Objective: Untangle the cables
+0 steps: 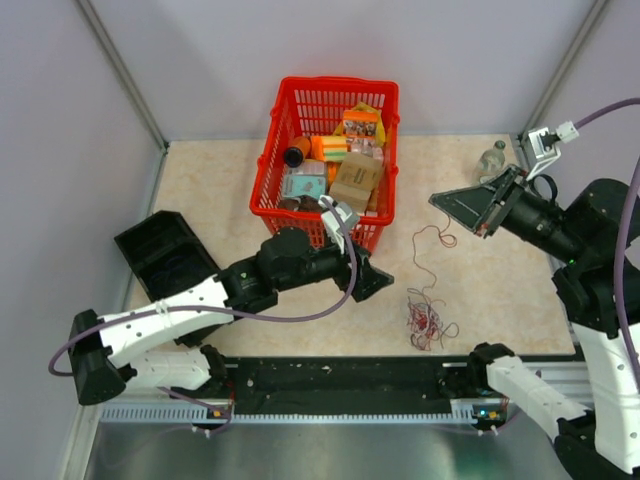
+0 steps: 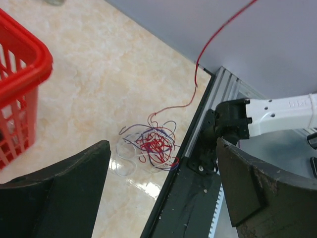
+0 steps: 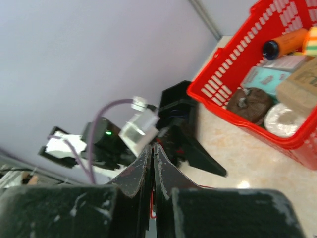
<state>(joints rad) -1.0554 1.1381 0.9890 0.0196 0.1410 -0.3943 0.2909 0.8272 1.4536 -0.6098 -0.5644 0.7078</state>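
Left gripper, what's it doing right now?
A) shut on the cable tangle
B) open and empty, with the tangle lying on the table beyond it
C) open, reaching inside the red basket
B: the left gripper has its fingers wide apart with nothing between them, and the cables lie loose on the table.

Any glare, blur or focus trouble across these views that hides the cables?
Top external: even light, cables thin but visible. Left wrist: tangle sharp, white glare on the table beside it, left fingers soft. Right wrist: shut right fingers blurred, filling the foreground.
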